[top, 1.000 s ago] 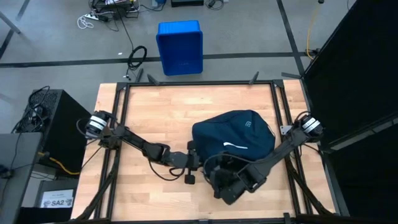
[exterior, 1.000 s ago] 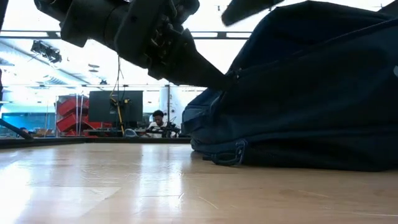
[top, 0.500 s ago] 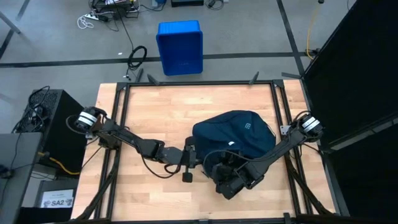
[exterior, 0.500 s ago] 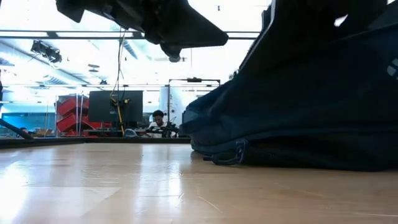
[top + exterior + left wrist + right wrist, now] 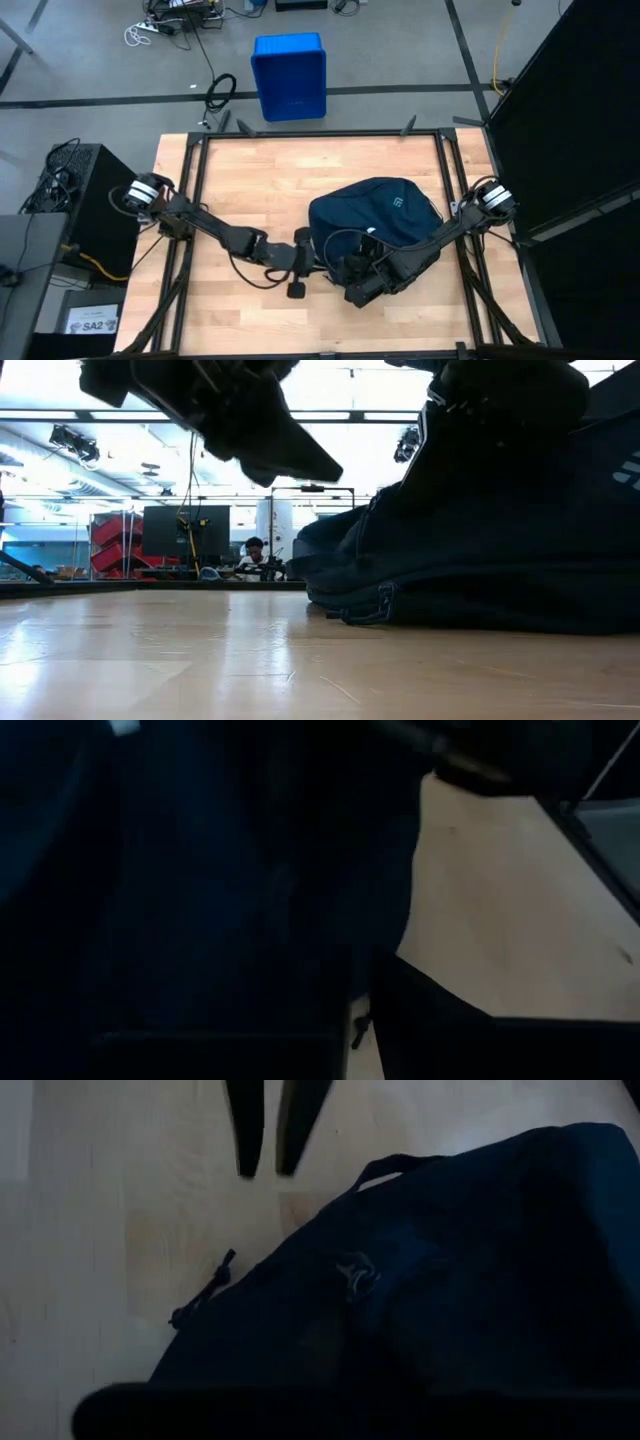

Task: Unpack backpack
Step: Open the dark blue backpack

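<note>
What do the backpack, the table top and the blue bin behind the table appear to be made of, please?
The backpack looks like soft, matte, dark navy woven fabric: it sags and creases, with stitched seams. The table top seems to be pale wood in joined strips, with visible grain and a light sheen. The blue bin looks like rigid moulded plastic, given its straight walls and even colour.

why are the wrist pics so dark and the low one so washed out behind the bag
Left wrist view: the camera sits close against the dark backpack, so fabric fills it; only a wedge of lit table shows. Right wrist view: dim too, though a zipper pull is legible. Low view: bright room lighting backlights the backpack and arms into silhouettes. High view: evenly lit.
</note>
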### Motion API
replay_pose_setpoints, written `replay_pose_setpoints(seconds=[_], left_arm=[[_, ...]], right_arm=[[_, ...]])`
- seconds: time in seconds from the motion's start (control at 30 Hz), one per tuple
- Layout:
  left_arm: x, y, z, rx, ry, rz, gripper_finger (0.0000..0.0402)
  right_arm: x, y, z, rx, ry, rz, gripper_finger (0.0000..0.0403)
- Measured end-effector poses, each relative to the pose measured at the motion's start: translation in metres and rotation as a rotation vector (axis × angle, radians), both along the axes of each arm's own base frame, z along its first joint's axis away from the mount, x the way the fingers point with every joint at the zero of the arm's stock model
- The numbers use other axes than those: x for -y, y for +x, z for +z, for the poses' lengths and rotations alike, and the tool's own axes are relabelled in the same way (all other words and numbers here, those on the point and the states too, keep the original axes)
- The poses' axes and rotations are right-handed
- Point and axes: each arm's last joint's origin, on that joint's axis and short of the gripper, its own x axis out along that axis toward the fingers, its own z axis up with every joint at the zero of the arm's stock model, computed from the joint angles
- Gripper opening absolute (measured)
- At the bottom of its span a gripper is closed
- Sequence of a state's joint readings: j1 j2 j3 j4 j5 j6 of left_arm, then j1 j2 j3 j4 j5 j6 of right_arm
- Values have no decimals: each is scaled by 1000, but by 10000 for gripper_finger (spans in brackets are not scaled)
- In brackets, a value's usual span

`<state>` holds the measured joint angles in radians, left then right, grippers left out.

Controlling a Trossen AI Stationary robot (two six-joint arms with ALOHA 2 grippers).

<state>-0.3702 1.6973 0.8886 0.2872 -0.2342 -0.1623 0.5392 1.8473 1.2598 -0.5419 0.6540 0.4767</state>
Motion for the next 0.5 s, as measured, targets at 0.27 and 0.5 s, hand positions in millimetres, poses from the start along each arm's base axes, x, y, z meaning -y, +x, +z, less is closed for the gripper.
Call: replay_pose_setpoints(seconds=[0.27,0.5], left_arm=[[-3,7,-15,21,21,154,70],[-5,16,-23,76,0,173,121]], right_arm=[[0,0,0,2,5,-1,2],[2,3,1,21,1,-6,1]])
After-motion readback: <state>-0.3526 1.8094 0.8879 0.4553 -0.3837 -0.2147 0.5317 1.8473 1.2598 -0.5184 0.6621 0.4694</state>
